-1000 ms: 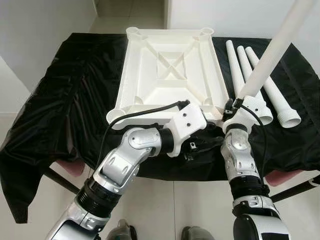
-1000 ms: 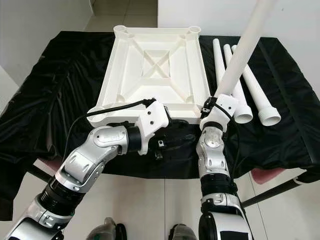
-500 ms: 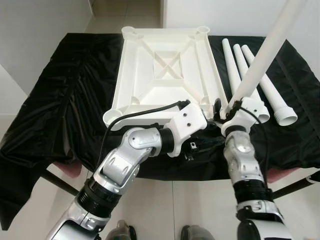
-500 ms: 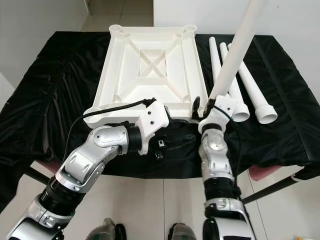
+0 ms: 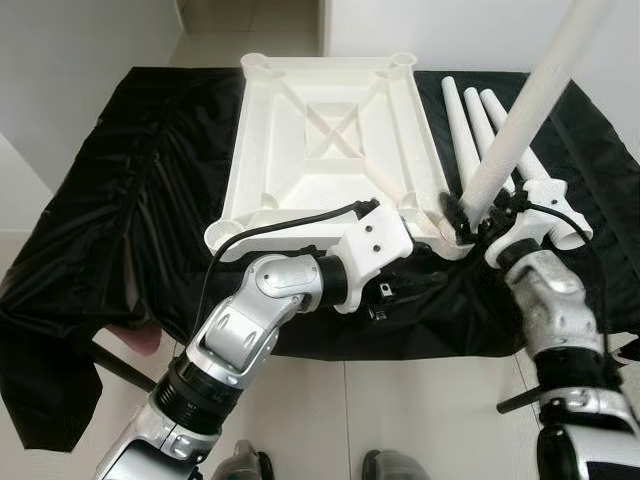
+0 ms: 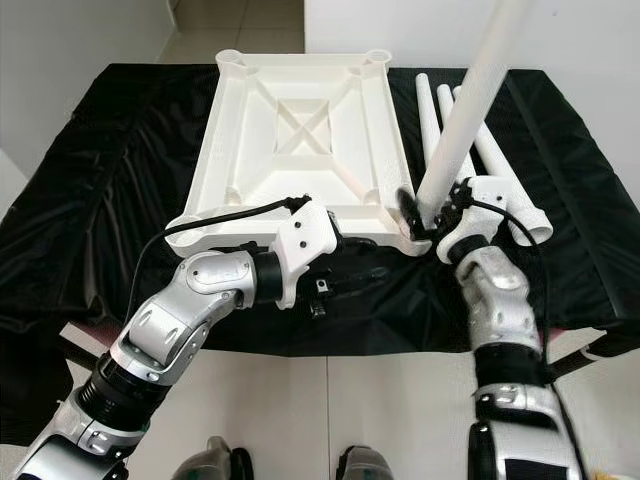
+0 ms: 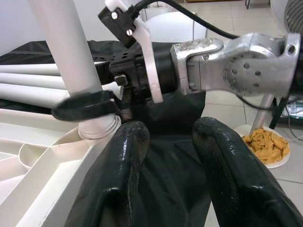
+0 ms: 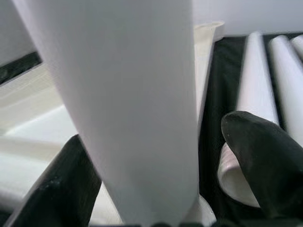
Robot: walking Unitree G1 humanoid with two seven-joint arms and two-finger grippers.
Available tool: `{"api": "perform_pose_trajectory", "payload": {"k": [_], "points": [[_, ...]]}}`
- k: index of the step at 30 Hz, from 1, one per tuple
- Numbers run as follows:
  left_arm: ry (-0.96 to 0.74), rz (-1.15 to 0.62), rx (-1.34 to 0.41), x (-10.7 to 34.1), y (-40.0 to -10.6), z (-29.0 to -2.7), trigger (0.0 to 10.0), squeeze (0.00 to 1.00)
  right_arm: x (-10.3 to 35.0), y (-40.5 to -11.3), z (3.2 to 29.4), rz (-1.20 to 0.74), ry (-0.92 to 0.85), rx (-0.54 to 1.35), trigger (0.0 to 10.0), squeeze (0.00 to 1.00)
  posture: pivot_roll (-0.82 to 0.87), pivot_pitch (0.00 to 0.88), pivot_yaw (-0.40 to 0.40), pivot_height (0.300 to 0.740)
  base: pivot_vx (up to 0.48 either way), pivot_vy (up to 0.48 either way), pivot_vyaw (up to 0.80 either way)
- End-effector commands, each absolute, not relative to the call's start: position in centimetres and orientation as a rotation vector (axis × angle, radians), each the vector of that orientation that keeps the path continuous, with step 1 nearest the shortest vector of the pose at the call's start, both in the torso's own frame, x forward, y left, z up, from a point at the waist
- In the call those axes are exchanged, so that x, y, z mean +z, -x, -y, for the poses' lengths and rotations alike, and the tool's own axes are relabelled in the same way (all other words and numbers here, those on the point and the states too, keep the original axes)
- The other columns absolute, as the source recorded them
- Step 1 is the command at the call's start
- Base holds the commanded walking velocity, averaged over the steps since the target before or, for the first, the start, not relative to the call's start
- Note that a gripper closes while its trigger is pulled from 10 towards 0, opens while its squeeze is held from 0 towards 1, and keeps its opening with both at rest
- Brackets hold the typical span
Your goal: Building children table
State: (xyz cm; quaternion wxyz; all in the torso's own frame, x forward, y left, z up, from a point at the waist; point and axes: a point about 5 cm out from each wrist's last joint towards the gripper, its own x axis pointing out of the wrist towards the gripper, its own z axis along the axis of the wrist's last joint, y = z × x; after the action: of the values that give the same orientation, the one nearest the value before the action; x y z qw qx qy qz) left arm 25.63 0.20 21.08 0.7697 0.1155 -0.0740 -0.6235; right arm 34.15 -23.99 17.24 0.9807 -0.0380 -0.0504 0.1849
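The white tabletop (image 5: 335, 140) lies upside down on a black cloth (image 5: 130, 190), its ribbed underside up and a round socket at each corner. No writing or label can be read anywhere. At the near right corner socket a white leg (image 5: 520, 130) stands tilted, its foot at the socket; the right gripper (image 5: 470, 215) is open around it low down, one black finger on each side, as the right wrist view shows close up. Three more legs (image 5: 490, 140) lie side by side on the cloth to the right of the tabletop. The left gripper (image 5: 415, 285) hovers over the cloth at the tabletop's near edge, its fingers (image 7: 128, 156) parted and holding nothing. The left wrist view adds a crumpled yellowish cloth on the round white base of a stand (image 7: 265, 146) on the floor beyond.
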Motion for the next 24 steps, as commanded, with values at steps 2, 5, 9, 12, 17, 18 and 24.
{"api": "perform_pose_trajectory", "payload": {"k": [2, 5, 9, 12, 17, 18, 24], "points": [[-0.261, 0.164, -1.324, 21.2, -26.0, -0.3, 10.0, 0.0, 16.8, -34.4, 23.6, 0.062, 0.111, 0.487, 10.0, 0.0, -0.06, 0.086, 0.062, 0.74, 0.0, 0.0, 0.0], [-0.263, 0.165, -1.32, 21.3, -26.0, -0.4, 10.0, 0.0, 17.1, -35.1, 23.4, 0.053, 0.124, 0.533, 10.0, 0.0, -0.05, 0.083, 0.063, 0.74, 0.0, 0.0, 0.0], [-0.263, 0.165, -1.319, 21.3, -26.0, -0.4, 10.0, 0.0, 17.3, -35.3, 23.4, 0.05, 0.121, 0.544, 10.0, 0.0, -0.05, 0.083, 0.063, 0.74, 0.0, 0.0, 0.0], [-0.265, 0.167, -1.319, 21.3, -26.0, -0.4, 10.0, 0.0, 17.7, -36.1, 23.1, 0.047, 0.118, 0.545, 10.0, 0.0, -0.05, 0.082, 0.064, 0.74, 0.0, 0.0, 0.0], [-0.266, 0.169, -1.318, 21.4, -26.0, -0.4, 10.0, 0.0, 18.1, -36.7, 22.8, 0.038, 0.134, 0.558, 10.0, 0.0, -0.05, 0.082, 0.064, 0.74, 0.0, 0.0, 0.0], [-0.266, 0.169, -1.317, 21.4, -26.0, -0.4, 10.0, 0.0, 18.1, -36.8, 22.7, 0.029, 0.146, 0.568, 10.0, 0.0, -0.05, 0.084, 0.063, 0.74, 0.0, 0.0, 0.0], [-0.264, 0.168, -1.314, 21.4, -26.0, -0.4, 10.0, 0.0, 18.1, -36.8, 22.9, -0.006, 0.171, 0.61, 1.1, 0.0, -0.05, 0.086, 0.061, 0.74, 0.0, 0.0, 0.0]]}}
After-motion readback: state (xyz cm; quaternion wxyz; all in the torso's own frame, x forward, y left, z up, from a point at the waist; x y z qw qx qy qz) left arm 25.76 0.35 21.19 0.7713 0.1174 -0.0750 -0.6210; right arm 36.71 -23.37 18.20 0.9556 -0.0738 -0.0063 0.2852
